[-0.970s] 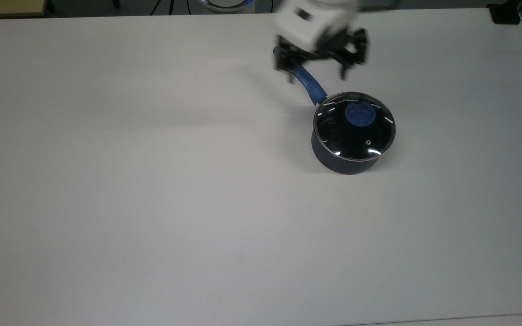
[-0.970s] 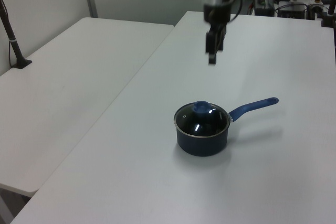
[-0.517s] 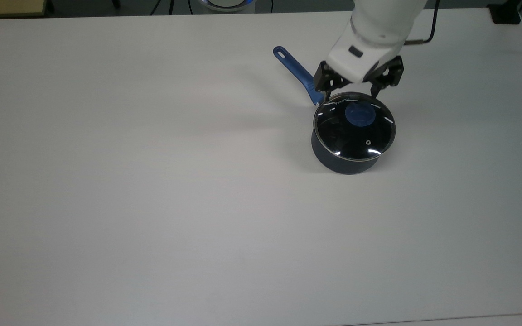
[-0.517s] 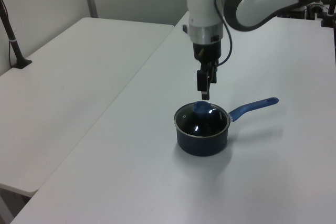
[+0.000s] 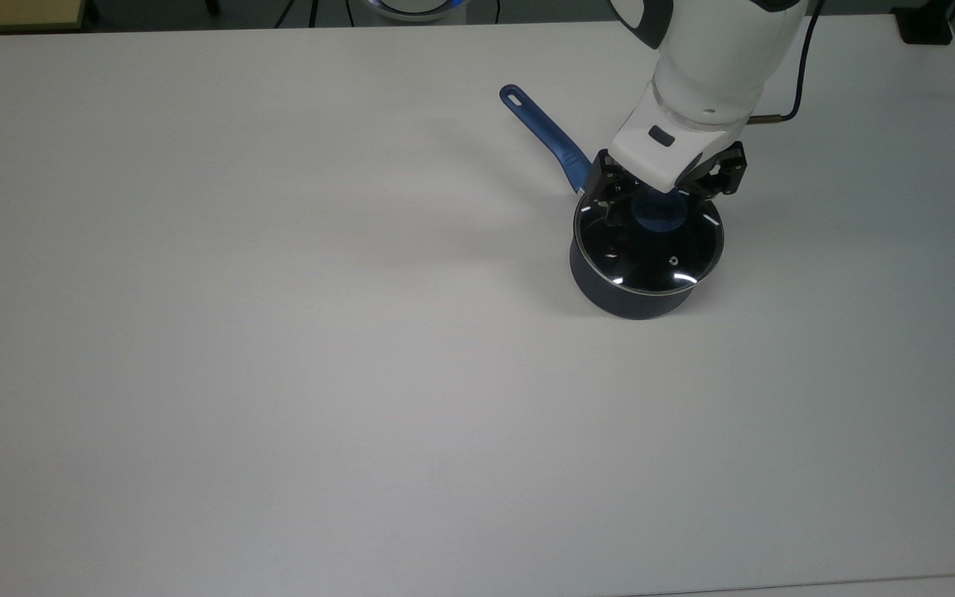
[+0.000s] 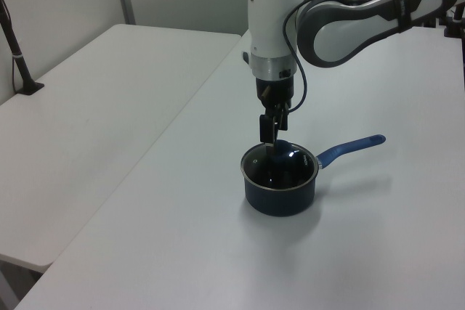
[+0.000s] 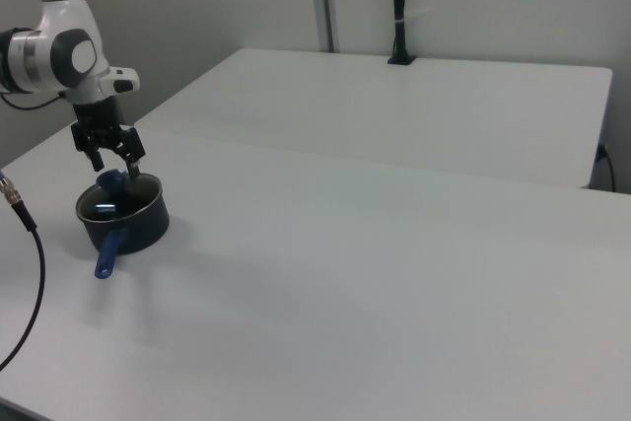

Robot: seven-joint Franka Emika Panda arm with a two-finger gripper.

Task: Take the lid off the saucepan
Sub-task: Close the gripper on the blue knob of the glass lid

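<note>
Nearest you in the top view, the saucepan (image 5: 625, 292) sat on the surface (image 5: 278, 373), lid (image 5: 652, 249) still seated on its rim. Just beyond the lid's centre, your gripper (image 5: 666, 192) had dropped from high above the handle (image 5: 545, 134) to straddle the knob (image 5: 658, 212), fingers apart, not yet clamped. Closing looked next.

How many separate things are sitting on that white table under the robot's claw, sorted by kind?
Saucepans: 1, the saucepan, dark with a blue handle
Lids: 1, the lid, clear glass with a blue knob, resting on the pan
Total: 2
The gripper hangs open around the knob.
</note>
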